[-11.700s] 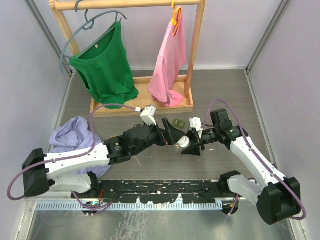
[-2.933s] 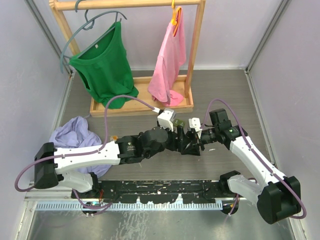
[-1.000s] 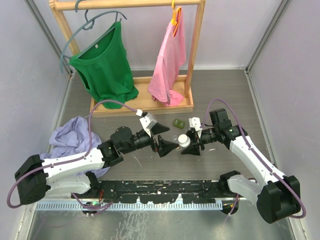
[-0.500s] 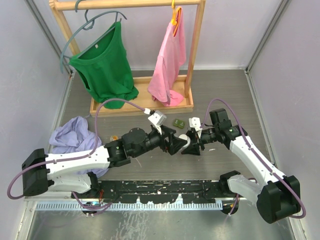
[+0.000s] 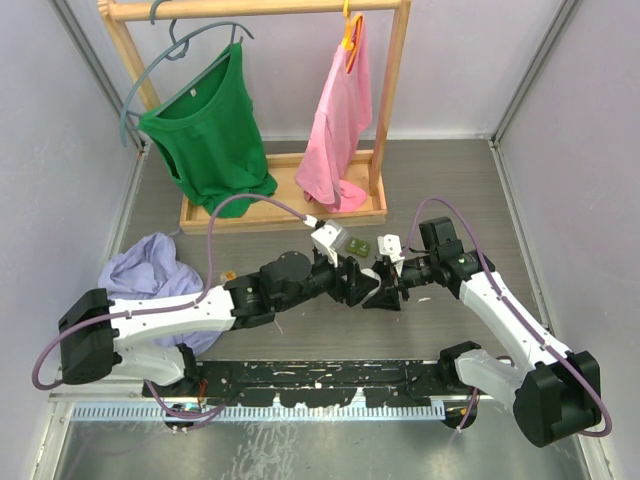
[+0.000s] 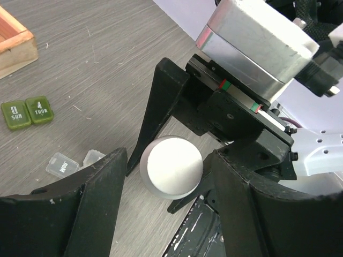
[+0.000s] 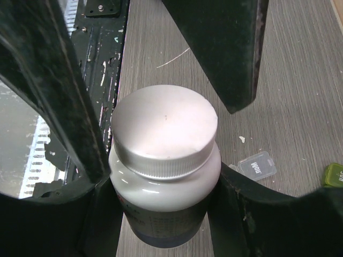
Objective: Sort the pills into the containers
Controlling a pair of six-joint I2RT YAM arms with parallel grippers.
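Observation:
A white pill bottle (image 7: 163,182) with a white screw cap (image 7: 163,128) is upright in my right gripper (image 7: 166,214), which is shut on its body. My left gripper (image 6: 170,160) is open, with a finger on each side of the cap (image 6: 171,172) and a gap to both. In the top view the two grippers meet at mid table (image 5: 370,283) and hide part of the bottle. The dark green pill box (image 6: 27,112) and the clear pill box (image 6: 75,162) lie on the table beside the bottle. Both also show in the right wrist view, clear box (image 7: 257,164) and green box (image 7: 335,174). No loose pills show.
A wooden clothes rack (image 5: 285,210) with a green shirt (image 5: 210,130) and a pink shirt (image 5: 340,120) stands at the back. A lilac cloth (image 5: 145,265) lies at the left. A black rail (image 5: 320,385) runs along the near edge.
My left gripper has moved right, from a gap beside the bottle to around its cap. The right gripper has held the bottle in place.

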